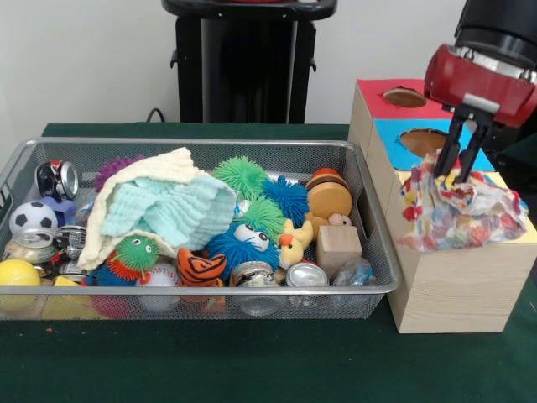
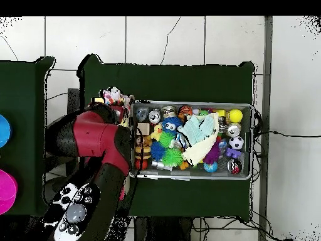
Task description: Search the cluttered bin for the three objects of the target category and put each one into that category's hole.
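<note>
— While the gripper (image 1: pixel 461 174) hangs over the wooden box (image 1: pixel 453 285), which way does the dotted cloth (image 1: pixel 460 210) run?

— Its long axis lies left to right across the near end of the box top, a crumpled heap spilling a little over the near-left edge. One peak of the fabric rises between the two black fingers (image 1: pixel 449 155), and they look pinched on it, though the folds hide the tips.

— Can you see the yellow hole?

— No. The cloth covers that end; only a sliver of yellow top (image 1: pixel 503 180) shows at the right. The blue-topped hole (image 1: pixel 424 138) and the red-topped hole (image 1: pixel 404 97) behind it are open to view, both round cuts in pale wood.

— And from above?

— The red arm (image 2: pixel 94 139) hides most of the box; only a bit of the dotted cloth (image 2: pixel 115 96) pokes out beside the wire basket (image 2: pixel 191 104).

— What is in the basket?

— A mint-green waffle cloth draped over a cream waffle cloth, spiky rubber balls in green and blue, a small soccer ball (image 1: pixel 32 217), dented cans, a rubber duck (image 1: pixel 294 242), a wooden block (image 1: pixel 338 247). I cannot make out any more dotted cloths there; the waffle cloths bury whatever lies beneath them.

— The basket itself?

— Silver mesh, shallow, thick rim, its long side running left to right just beside the box.
</note>
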Robot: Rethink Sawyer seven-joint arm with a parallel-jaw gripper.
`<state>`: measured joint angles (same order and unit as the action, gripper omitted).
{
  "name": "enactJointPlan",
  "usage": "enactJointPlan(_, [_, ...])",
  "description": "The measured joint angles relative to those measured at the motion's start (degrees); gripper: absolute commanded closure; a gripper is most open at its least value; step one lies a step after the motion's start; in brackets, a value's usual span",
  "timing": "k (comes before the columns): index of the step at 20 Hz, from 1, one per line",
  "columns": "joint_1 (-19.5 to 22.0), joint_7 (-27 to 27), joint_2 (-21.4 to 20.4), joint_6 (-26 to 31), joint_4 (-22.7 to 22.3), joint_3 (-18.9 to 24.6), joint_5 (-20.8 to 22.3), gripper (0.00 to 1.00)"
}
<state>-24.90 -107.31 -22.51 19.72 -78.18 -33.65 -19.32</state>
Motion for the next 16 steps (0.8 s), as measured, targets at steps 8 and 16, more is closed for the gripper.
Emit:
enactJointPlan(8, [1.46, -0.02, 2.40, -1.27, -0.02, 3.19, -2.45, 1.00])
enactJointPlan(16, [1.79, -0.05, 2.83, -1.96, -0.31, 5.50, -5.70, 1.00])
